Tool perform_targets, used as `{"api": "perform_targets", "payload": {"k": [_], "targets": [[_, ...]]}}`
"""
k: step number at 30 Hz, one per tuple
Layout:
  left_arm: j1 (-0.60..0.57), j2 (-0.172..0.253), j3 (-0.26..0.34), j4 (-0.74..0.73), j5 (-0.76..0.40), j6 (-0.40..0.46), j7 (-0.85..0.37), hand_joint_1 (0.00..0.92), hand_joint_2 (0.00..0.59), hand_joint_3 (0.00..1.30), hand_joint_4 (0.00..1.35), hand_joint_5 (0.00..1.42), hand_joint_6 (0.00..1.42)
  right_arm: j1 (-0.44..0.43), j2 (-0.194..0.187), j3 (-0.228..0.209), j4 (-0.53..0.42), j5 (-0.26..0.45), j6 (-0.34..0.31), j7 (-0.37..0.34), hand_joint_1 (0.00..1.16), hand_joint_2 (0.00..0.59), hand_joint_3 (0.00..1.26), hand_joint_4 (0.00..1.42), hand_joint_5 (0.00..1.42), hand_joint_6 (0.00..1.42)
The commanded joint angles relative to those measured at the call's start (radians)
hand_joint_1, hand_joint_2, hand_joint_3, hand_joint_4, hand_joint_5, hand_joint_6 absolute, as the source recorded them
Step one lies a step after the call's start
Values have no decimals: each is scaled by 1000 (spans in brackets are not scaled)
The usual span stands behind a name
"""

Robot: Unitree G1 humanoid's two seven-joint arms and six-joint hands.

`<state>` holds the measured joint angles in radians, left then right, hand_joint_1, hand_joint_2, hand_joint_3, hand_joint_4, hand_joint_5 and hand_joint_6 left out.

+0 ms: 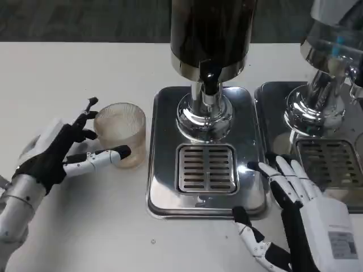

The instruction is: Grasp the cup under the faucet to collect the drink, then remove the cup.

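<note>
A white table (85, 226) spreads out under the head view, with a strip of dark floor beyond its far edge. The landmark is the steel drip tray (164, 192) of the dark drink dispenser, standing at the middle of the table.

Nearest the camera, off the near right corner of that tray, the right hand (295, 221) is held above the table with its fingers spread apart and nothing in them; its fingertips (262, 168) reach over the tray's right rim, and its thumb points toward the tray's front edge.

To the left of the tray the left hand (62, 150) reaches in from the left, open around the cup (120, 141). The thumb (105, 157) lies across the near side of the cup, at or touching its wall, while the dark-tipped fingers stand just at its far left rim. Whether the hand actually grips the cup cannot be told.

The cup stands upright on the table just beside the tray's left edge, not under the faucet. It is a clear, ribbed glass tumbler with a faint pinkish tint, and it looks empty.

On the tray, the slotted grate (206, 168) sits toward the front; behind it rises the chrome pedestal (204, 116), with the black faucet (209, 81) above it and the dark dispenser tank (212, 31) on top.

Right of the tray stands a second steel tray (266, 113) with its own chrome-based dispenser (329, 51).
</note>
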<state>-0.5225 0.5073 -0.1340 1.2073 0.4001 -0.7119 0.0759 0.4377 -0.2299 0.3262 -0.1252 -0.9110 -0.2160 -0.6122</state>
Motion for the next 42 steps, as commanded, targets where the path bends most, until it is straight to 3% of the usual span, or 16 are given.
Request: {"api": "perform_targets", "payload": {"k": [1, 17, 24, 35, 39, 42], "targets": [[-34, -15, -21, 20, 4, 31, -19, 332, 30, 73, 120, 314, 299, 5, -3, 2, -1, 10, -16, -11, 430, 382, 280, 119, 97, 226], [-102, -60, -60, 46, 6, 97, -58, 313, 49, 102, 150, 342, 309, 39, 8, -2, -10, 30, -17, -22, 432, 382, 294, 119, 109, 244], [-112, -80, -77, 40, 19, 126, -34, 366, 81, 153, 217, 387, 344, 42, 10, -8, -16, 48, -22, -20, 442, 374, 294, 128, 121, 249], [-100, -79, -117, 28, 33, 102, 34, 416, 109, 194, 274, 444, 398, 30, 14, -15, -3, 73, -38, -11, 449, 373, 294, 137, 132, 267], [-93, -77, -126, 26, 33, 85, 58, 422, 120, 244, 321, 493, 451, 28, 12, -17, 0, 85, -42, -7, 451, 373, 294, 141, 133, 269], [-77, -76, -129, 18, 37, 54, 112, 404, 133, 316, 399, 601, 648, 28, 11, -19, 0, 91, -46, -5, 451, 373, 294, 141, 138, 270]]}}
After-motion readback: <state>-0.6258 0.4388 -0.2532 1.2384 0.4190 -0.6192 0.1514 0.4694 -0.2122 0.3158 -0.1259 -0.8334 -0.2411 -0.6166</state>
